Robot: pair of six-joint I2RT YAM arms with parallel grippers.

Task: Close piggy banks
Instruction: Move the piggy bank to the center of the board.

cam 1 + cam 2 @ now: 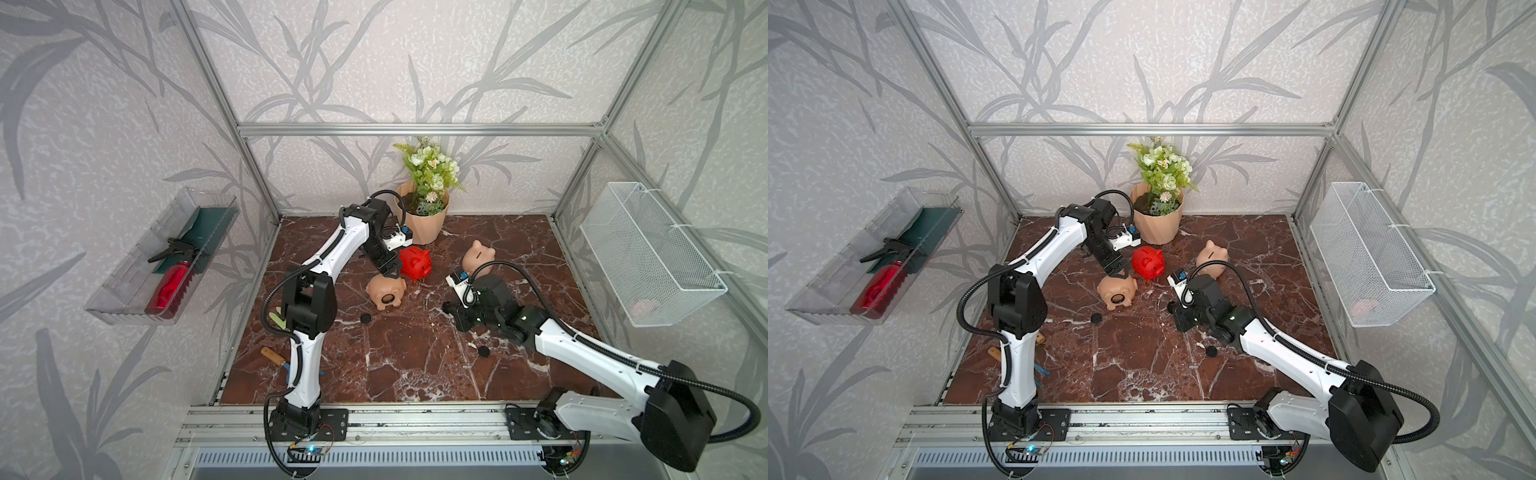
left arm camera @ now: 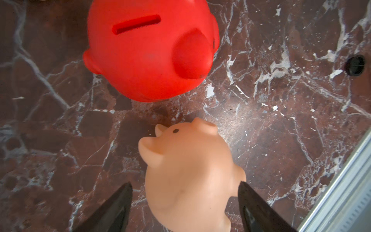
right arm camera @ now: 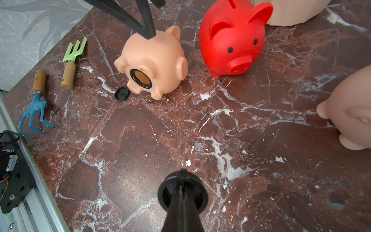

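A peach piggy bank [image 1: 386, 291] [image 3: 154, 60] lies on its side, its round belly hole [image 3: 140, 78] uncovered. My left gripper [image 1: 388, 272] [image 2: 184, 183] hangs over it, open, one finger on each side of its body [image 2: 186, 170] and gaps showing. The red piggy bank [image 1: 415, 262] [image 2: 148, 50] stands just behind it. Another peach piggy bank [image 1: 480, 257] [image 3: 353, 112] stands upright to the right. My right gripper [image 1: 451, 309] [image 3: 181, 180] is low over the table, shut on a black round plug [image 3: 166, 192].
Loose black plugs lie beside the tipped pig [image 3: 121, 93] [image 1: 365, 318] and near my right arm [image 1: 483, 351]. A flowerpot [image 1: 422, 216] stands at the back. A green fork [image 3: 74, 62] and a blue rake [image 3: 34, 104] lie at the left. Wall bins [image 1: 162, 257] [image 1: 652, 253] hang outside.
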